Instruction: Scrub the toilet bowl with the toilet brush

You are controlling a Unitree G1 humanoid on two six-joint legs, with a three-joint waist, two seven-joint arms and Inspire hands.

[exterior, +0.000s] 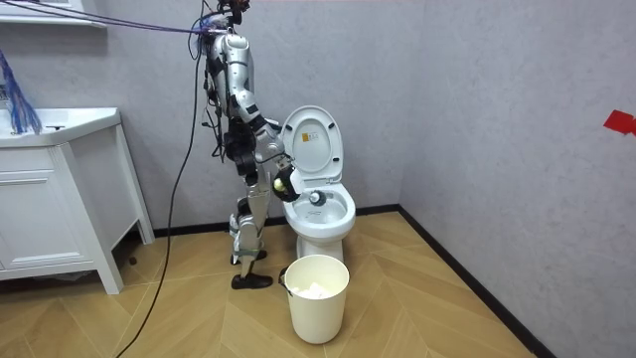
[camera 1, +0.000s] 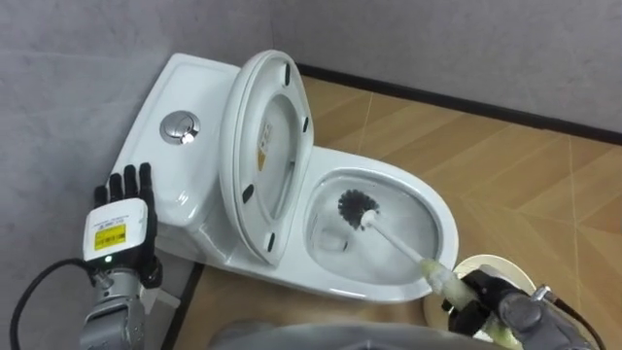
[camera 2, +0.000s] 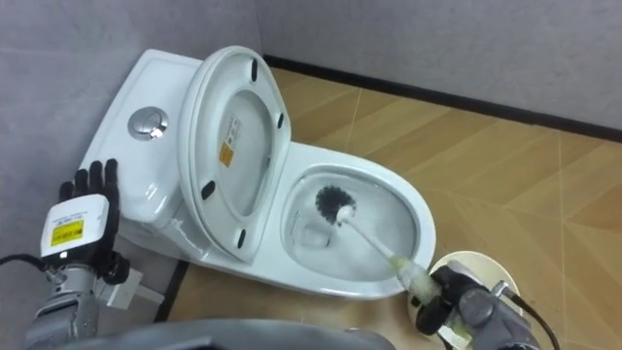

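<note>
White bin point(exterior: 318, 298) on wood floor point(exterior: 427, 308), white vanity cabinet point(exterior: 50, 204) by grey wall point(exterior: 497, 109)

Robot stands upright just beside toilet point(exterior: 320, 214), on room view's left of it, turned toward bowl. Grey wall behind both. Toilet lid point(exterior: 312, 139) raised, leaning back to wall. Right hand point(exterior: 285, 183) low at bowl rim; brush point(exterior: 315, 197) goes from it into bowl, dark head inside. White bin point(exterior: 318, 298) on wooden floor in front of toilet, near but apart. White cabinet point(exterior: 55, 199) at room view's far left, well apart. Small red mark point(exterior: 620, 121) on side wall at room view's right.
</note>
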